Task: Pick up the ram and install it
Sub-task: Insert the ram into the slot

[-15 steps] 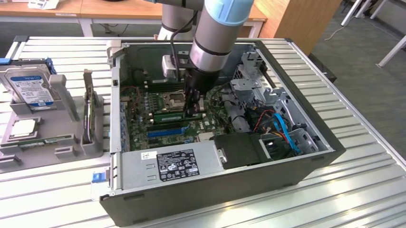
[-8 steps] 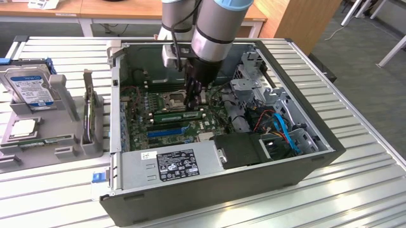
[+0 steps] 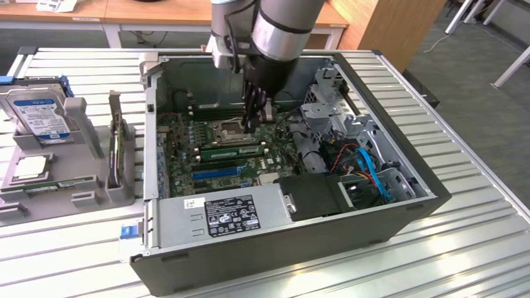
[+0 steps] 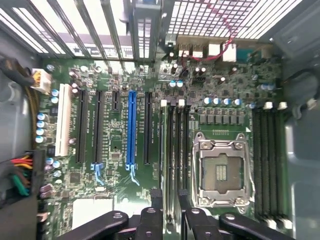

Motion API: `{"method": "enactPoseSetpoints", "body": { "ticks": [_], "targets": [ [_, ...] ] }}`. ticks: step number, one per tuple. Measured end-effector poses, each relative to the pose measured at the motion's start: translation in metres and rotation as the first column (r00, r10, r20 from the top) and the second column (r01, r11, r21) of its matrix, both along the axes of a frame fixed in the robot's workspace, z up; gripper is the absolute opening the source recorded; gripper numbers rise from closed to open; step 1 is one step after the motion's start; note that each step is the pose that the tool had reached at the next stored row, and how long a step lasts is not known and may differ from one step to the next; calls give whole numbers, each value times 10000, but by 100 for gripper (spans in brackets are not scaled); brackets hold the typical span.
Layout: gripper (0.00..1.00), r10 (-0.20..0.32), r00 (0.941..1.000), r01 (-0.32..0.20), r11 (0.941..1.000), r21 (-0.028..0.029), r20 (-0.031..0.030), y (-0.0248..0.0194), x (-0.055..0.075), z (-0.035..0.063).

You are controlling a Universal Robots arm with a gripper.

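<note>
My gripper reaches down into the open computer case, over the motherboard beside the CPU socket. In the wrist view its two fingers stand apart, open above the ram. The thin stick shows edge-on and lines up with the black memory slots next to the socket. I cannot tell whether it sits fully in its slot.
A green stick sits in a slot below the socket. A blue-labelled hard drive and a grey holder with parts stand outside the case, at the exterior view's left. The power supply, drive cage and blue cables crowd the case.
</note>
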State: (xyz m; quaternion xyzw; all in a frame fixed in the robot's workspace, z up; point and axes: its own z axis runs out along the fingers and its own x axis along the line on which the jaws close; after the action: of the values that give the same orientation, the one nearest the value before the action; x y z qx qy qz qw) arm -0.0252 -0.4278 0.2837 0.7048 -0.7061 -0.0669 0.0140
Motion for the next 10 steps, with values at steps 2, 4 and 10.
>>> {"method": "enactPoseSetpoints", "body": {
  "ticks": [2,4,10],
  "targets": [
    [25,-1,10000,1,10000,2,2,0,0,85],
    [25,0,10000,0,10000,1,4,0,0,172],
    [25,0,10000,0,10000,1,8,0,0,374]
  ]
}}
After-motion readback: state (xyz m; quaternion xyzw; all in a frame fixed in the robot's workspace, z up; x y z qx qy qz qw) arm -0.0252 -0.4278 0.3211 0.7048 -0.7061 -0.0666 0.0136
